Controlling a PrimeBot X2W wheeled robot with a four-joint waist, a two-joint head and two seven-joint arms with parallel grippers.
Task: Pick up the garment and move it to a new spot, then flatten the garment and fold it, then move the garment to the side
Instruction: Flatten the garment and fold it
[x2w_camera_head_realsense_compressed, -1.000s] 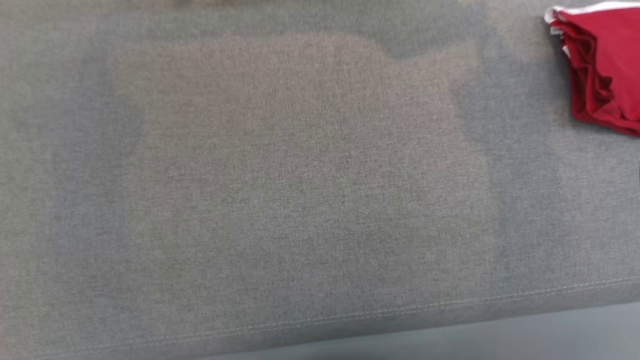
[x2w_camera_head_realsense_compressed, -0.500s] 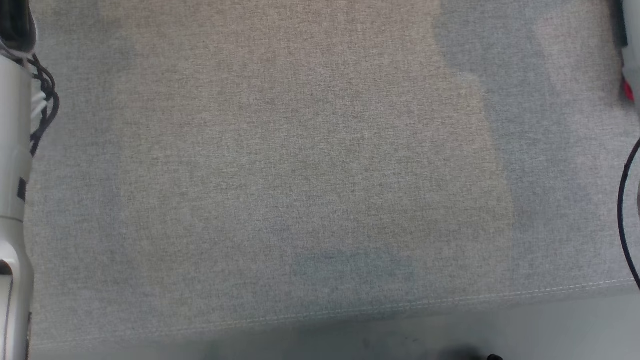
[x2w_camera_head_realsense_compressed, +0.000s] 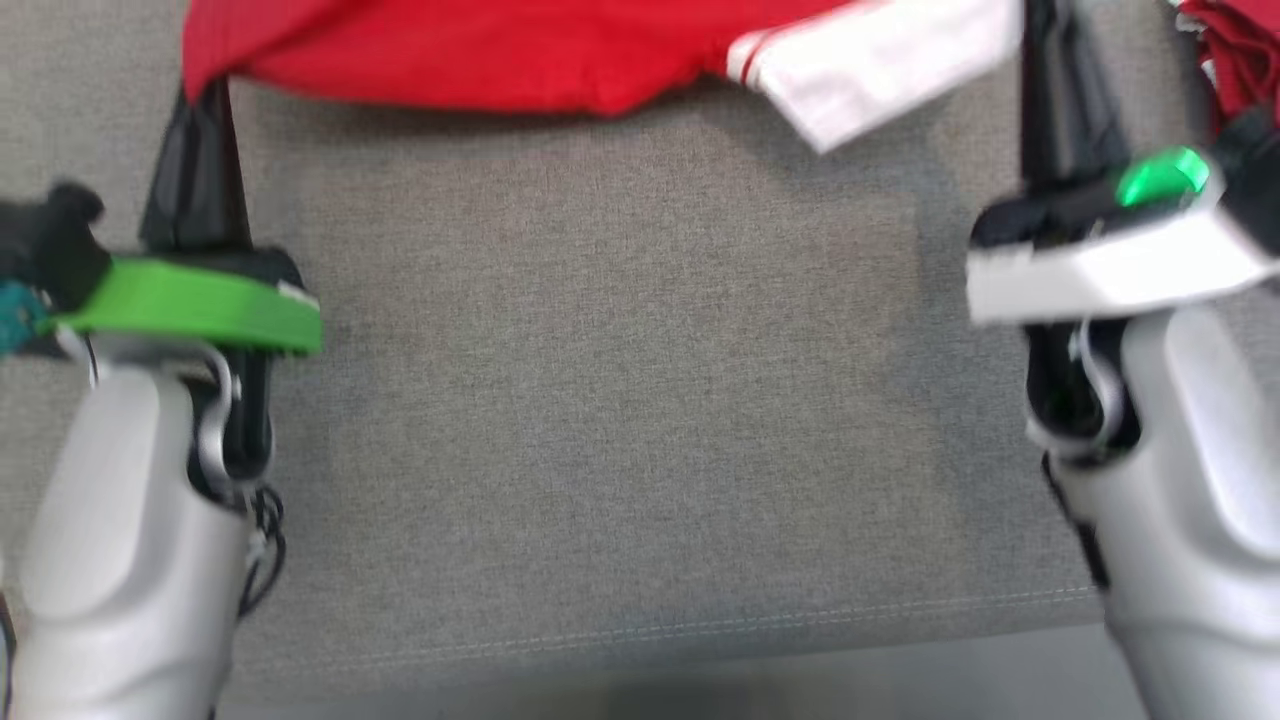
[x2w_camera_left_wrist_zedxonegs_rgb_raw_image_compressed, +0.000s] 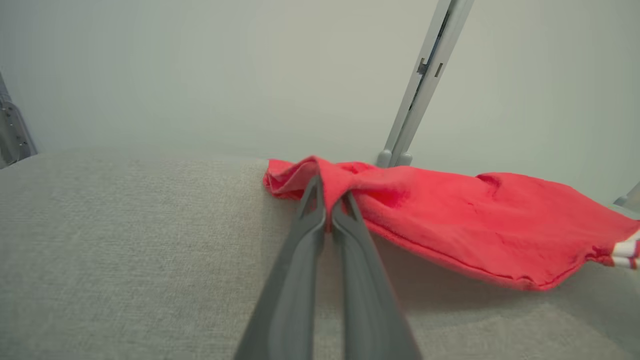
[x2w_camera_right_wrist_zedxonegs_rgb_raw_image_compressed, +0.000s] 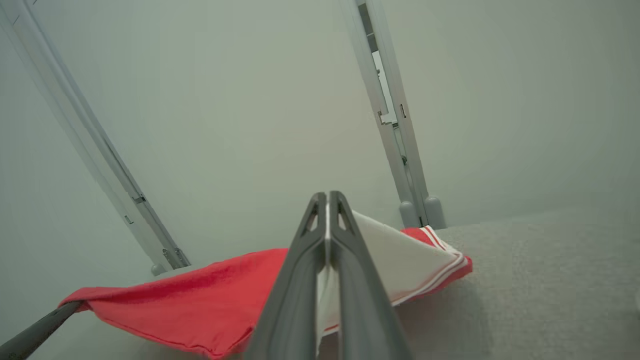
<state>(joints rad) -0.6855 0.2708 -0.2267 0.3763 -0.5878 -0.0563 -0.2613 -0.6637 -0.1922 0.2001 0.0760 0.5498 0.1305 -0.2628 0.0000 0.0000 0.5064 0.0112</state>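
The red garment (x2w_camera_head_realsense_compressed: 480, 50) sags along the far edge of the grey worktop (x2w_camera_head_realsense_compressed: 620, 400), slung between both pincers. The left gripper (x2w_camera_left_wrist_zedxonegs_rgb_raw_image_compressed: 327, 200) is clamped on a bunched red corner, and the right gripper (x2w_camera_right_wrist_zedxonegs_rgb_raw_image_compressed: 327, 200) is clamped on the white sleeve (x2w_camera_right_wrist_zedxonegs_rgb_raw_image_compressed: 395, 250). Such thin pinches may slip if the arms pull wider, dropping it crumpled. The sleeve side could also drag the other red heap (x2w_camera_head_realsense_compressed: 1235, 60) at the far right corner. Both forearms (x2w_camera_head_realsense_compressed: 130, 520) reach forward, well apart, fingers pointing away.

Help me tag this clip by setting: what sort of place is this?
Probably an indoor robot test bay, not a home: a grey cloth-covered surface, a bare pale wall and metal frame posts behind it.
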